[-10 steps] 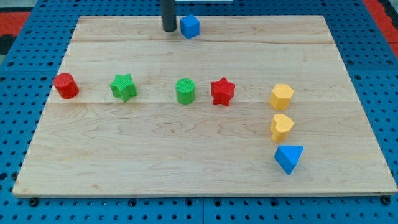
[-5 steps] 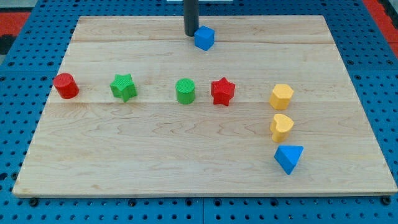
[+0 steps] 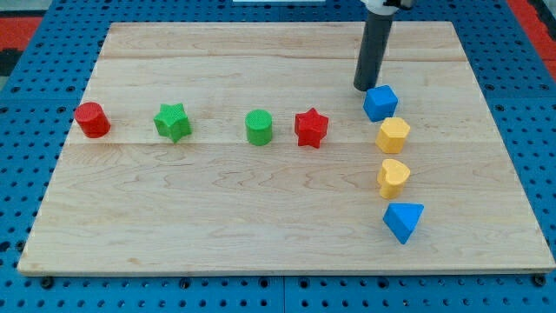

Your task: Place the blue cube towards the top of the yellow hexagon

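A red cylinder (image 3: 91, 120) stood nearest the view's left edge of the wooden table (image 3: 217, 226). At its 3 o'clock came a green star (image 3: 173, 122), then a green cylinder (image 3: 259, 127), and just beside that, still at 3 o'clock, a red star (image 3: 311, 128); the four made a row across the table's middle.

Further right, my tip (image 3: 363, 88) rested on the table at about 11 o'clock of the blue cube (image 3: 380, 103), right against the cube's upper left corner or very nearly so. The rod carried no fingers, so there was no opening or grasp to report.

The blue cube sat at 12 o'clock of the yellow hexagon (image 3: 393, 135), the two touching or almost touching. At 6 o'clock of the hexagon lay a yellow heart-shaped block (image 3: 393, 177), close below it. At 6 o'clock of that, near the table's lower right, sat a blue triangular block (image 3: 404, 221).
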Controlling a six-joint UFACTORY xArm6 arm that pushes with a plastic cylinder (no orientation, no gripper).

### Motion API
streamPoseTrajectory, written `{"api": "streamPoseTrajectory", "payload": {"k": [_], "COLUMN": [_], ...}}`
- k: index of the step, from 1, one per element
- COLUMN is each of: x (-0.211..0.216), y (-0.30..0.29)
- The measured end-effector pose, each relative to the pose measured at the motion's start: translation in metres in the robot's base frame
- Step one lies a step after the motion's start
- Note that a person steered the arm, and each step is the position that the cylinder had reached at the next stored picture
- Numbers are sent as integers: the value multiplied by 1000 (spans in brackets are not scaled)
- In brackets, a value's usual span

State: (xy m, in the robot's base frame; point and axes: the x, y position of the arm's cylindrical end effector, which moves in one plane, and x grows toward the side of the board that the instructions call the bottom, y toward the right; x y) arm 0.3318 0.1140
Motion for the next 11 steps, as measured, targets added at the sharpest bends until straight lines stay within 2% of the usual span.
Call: {"api": "streamPoseTrajectory", "payload": {"k": [1,2,3,4,5,8,11], "x": [-9,-19,-13,42,74,108,108], "y": [0,50,158,222,197,60,84]}}
